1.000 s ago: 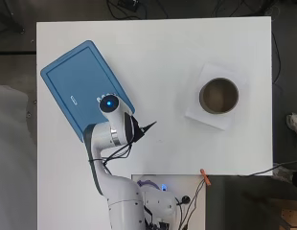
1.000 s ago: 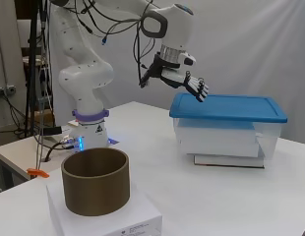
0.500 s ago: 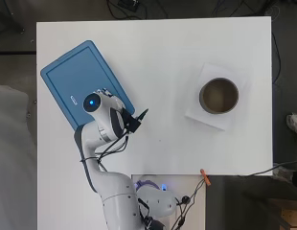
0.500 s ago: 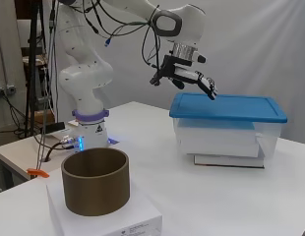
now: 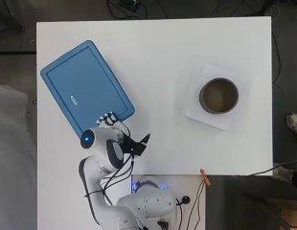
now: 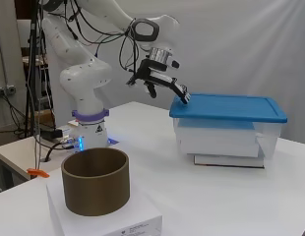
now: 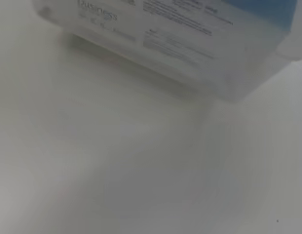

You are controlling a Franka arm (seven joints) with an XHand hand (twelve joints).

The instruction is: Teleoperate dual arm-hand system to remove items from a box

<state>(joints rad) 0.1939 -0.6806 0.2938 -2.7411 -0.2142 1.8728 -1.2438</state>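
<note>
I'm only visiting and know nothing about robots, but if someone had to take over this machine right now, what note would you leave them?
Hand: open, fingers stretched out, holding nothing. Its fingertips are at the near corner of the blue lid; I cannot tell if they touch it.
Box: clear plastic, on the table in front of the arm, lid on. White and dark items show through its wall.
Brown ring: on a white block at the other side of the table, apart from the box.
Done: nothing is out of the box.
Left: take off the lid, then lift the items out.
</note>
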